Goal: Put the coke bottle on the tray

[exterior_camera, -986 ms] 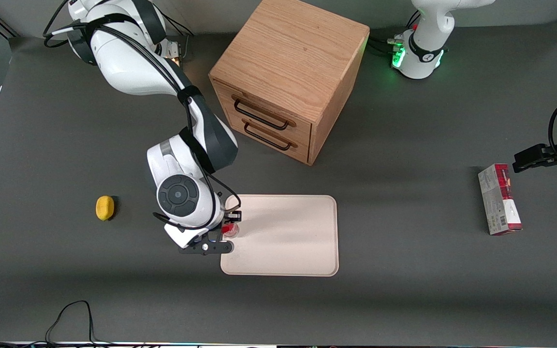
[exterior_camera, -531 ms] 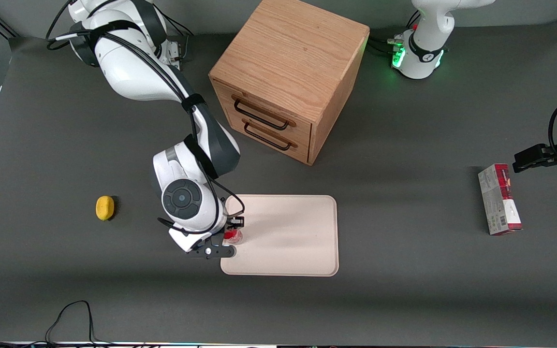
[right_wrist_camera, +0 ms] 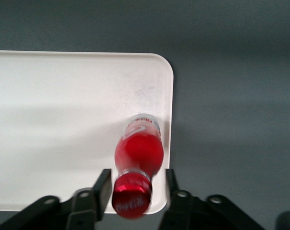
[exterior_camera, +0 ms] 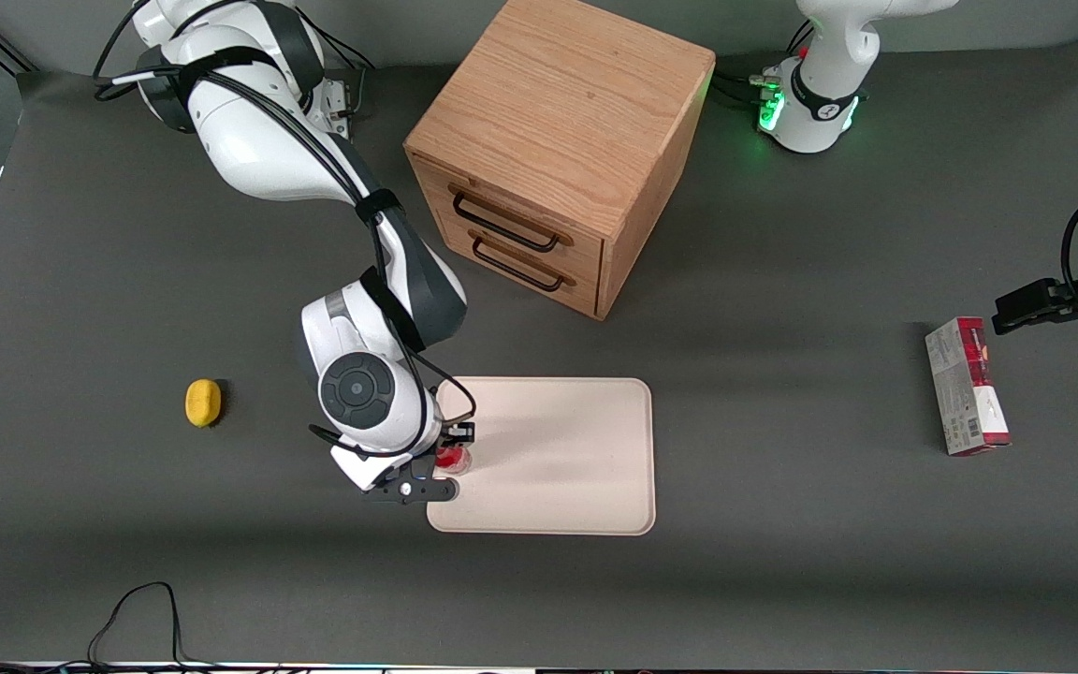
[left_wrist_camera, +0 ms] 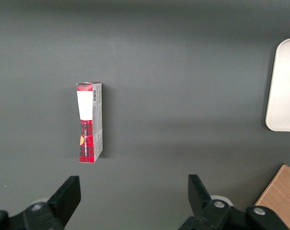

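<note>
Red coke bottle [right_wrist_camera: 138,153], just released by the end effector [right_wrist_camera: 135,184], stands on the tray [right_wrist_camera: 63,120] beside its rim.

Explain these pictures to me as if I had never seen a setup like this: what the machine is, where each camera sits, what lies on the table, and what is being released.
The machine is a white robot arm ending in a gripper with two fingers. One picture looks down on the whole table from the front. The other two come from cameras mounted at the arms' wrists, looking down past the fingers. On the dark table lie a cream tray, a wooden cabinet with two drawers, a yellow lump toward the working arm's end, and a red-and-grey carton toward the parked arm's end. The gripper is at the tray's edge nearest the working arm. Its fingers are opening around the neck of a coke bottle, whose clear base is over the tray, just inside the rim. The base already touches the tray.
</note>
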Available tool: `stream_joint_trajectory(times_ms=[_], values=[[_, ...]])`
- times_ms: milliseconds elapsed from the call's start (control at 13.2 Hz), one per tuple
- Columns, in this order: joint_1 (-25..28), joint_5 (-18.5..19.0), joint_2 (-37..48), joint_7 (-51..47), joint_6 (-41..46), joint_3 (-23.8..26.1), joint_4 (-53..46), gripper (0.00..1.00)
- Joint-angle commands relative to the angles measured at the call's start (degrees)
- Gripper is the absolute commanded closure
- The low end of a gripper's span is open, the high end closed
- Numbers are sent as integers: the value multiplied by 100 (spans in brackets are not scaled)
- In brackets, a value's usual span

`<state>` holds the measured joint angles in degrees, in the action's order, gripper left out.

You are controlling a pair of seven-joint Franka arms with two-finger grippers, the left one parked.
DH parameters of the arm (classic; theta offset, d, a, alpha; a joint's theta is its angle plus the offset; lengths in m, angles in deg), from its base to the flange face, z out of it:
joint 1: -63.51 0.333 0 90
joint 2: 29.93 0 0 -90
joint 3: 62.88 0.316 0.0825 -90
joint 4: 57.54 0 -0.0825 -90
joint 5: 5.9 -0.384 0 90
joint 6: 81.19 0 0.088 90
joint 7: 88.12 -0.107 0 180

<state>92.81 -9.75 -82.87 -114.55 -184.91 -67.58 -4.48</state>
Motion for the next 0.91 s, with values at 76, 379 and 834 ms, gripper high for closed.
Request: stream_joint_trajectory(times_ms=[76, 379, 834], values=[[-20, -178, 317, 24, 80, -13, -32, 0], [6, -143, 1257, -11, 1141, -31, -59, 0], [-20, 24, 2497, 242, 2602, -451, 46, 0]])
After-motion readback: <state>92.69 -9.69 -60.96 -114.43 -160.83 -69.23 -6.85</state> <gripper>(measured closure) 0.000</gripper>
